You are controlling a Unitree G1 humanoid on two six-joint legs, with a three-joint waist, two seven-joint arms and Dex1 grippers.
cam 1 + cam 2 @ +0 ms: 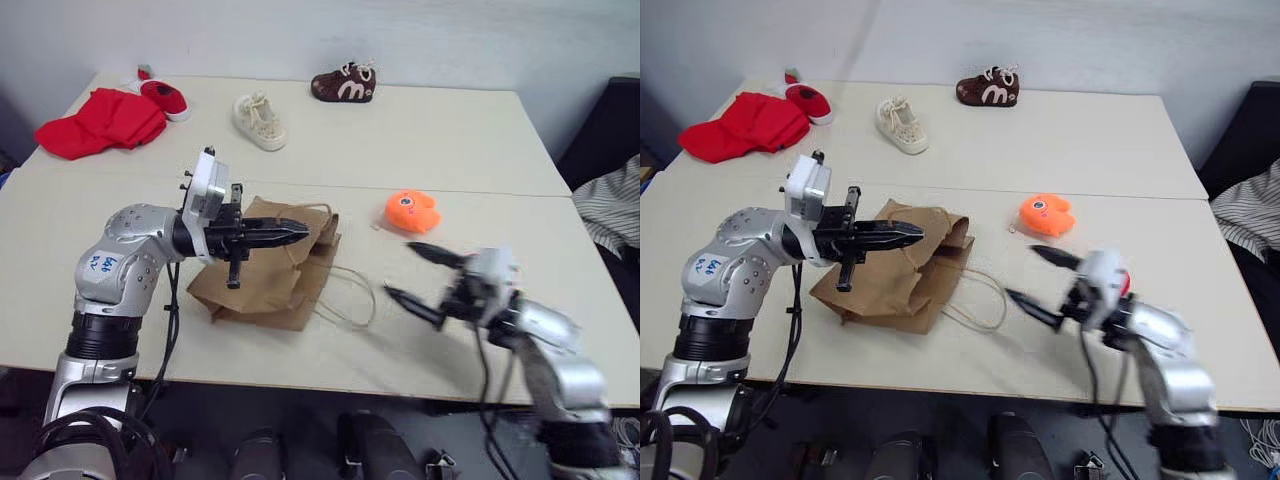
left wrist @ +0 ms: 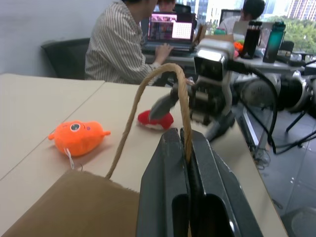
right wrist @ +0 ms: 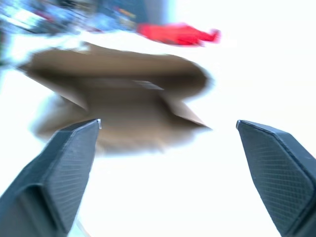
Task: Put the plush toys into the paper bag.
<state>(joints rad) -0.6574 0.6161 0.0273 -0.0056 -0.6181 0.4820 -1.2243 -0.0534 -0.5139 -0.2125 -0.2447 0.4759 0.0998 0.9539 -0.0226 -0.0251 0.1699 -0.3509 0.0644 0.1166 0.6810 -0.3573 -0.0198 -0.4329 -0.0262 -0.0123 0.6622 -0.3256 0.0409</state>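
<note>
The brown paper bag [image 1: 265, 275] lies slumped on the table in front of me. My left gripper [image 1: 295, 232] hovers level over it, shut on one cord handle [image 2: 148, 89], which arches up from the bag's edge. The bag's other handle loop [image 1: 350, 295] lies flat on the table. The orange plush toy [image 1: 412, 212] rests on the table to the right of the bag. The red plush toy [image 2: 155, 120] lies on the table close by my right gripper [image 1: 399, 269], partly hidden by one of its fingers. That gripper stands wide open and empty, right of the bag, pointing toward it.
At the table's far side lie a red cloth [image 1: 100, 120], a red shoe [image 1: 165, 98], a cream shoe [image 1: 260, 122] and a brown shoe [image 1: 343, 84]. A striped garment [image 1: 615, 205] is past the right edge. A person [image 2: 128, 44] sits at a desk beyond.
</note>
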